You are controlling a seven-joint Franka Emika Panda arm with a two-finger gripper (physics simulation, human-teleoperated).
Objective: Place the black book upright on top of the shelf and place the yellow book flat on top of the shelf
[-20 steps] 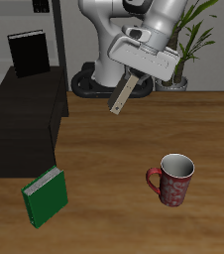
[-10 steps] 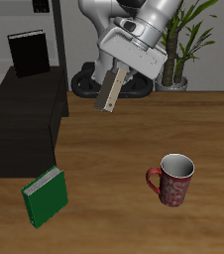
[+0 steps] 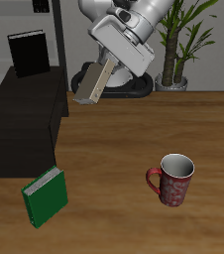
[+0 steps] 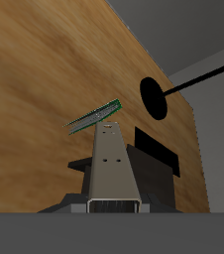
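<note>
Above the wooden table (image 3: pixel 134 129), the gripper (image 3: pixel 108 62) clamps the yellow book (image 3: pixel 93 83) by its upper end, the book hanging tilted in the air just beside the shelf (image 3: pixel 23 124). The black book (image 3: pixel 27 52) stands upright at the back of the shelf top (only the exterior view shows it). The wrist view looks along the yellow book's cover (image 4: pixel 111 169) down to the green book (image 4: pixel 94 117) on the table, while the exterior view alone takes in the red mug (image 3: pixel 172 180).
</note>
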